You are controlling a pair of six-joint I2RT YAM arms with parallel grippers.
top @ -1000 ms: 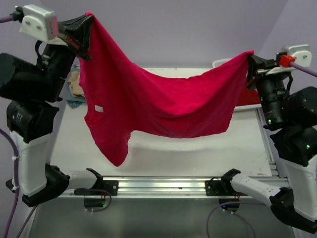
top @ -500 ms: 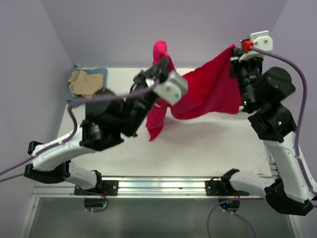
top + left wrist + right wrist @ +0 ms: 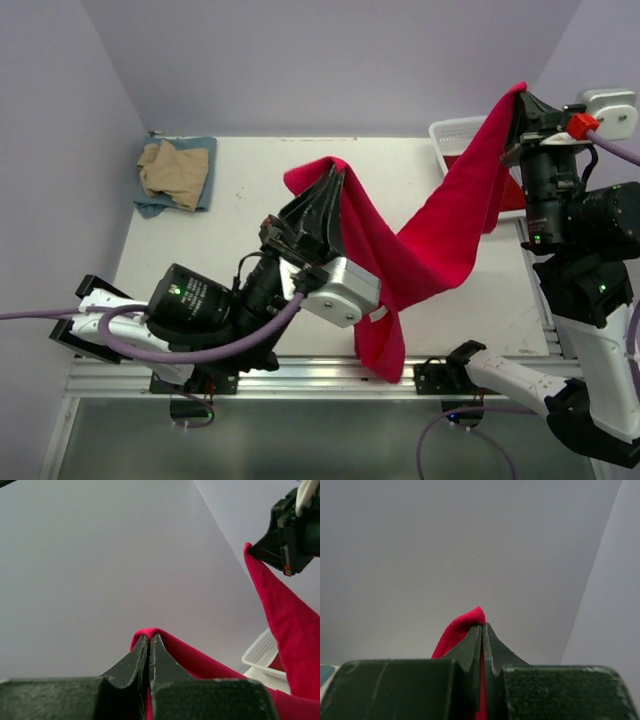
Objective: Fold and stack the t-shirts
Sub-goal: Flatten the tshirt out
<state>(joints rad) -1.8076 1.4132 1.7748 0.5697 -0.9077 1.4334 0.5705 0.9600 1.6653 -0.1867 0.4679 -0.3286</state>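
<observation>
Because the red t-shirt (image 3: 440,240) is thin, limp cloth, it will likely keep no shape of its own, sagging between any two holds and draping wherever it is let go. It looks light, not slippery, and in no way fragile. The best places to pinch are probably edges and corners, such as the hem or shoulder seams, taken well apart so the cloth spreads flat instead of bunching.

The shirt hangs in the air above the counter (image 3: 250,180), slung between the two arms. The left gripper (image 3: 330,185) is closed tight on one folded edge over the middle of the counter. The wrist view shows a red fold nipped between its fingertips, with no gap visible. The right gripper (image 3: 522,108) is likewise clamped on another edge, held high at the far right above the white lattice basket (image 3: 455,130).

Between the holds the cloth dips in a deep swag, and a loose tail drops past the left wrist toward the near edge. The tan shirt (image 3: 172,170) lies on the blue-grey shirt (image 3: 145,207) in the far left corner, well apart from the red one.
</observation>
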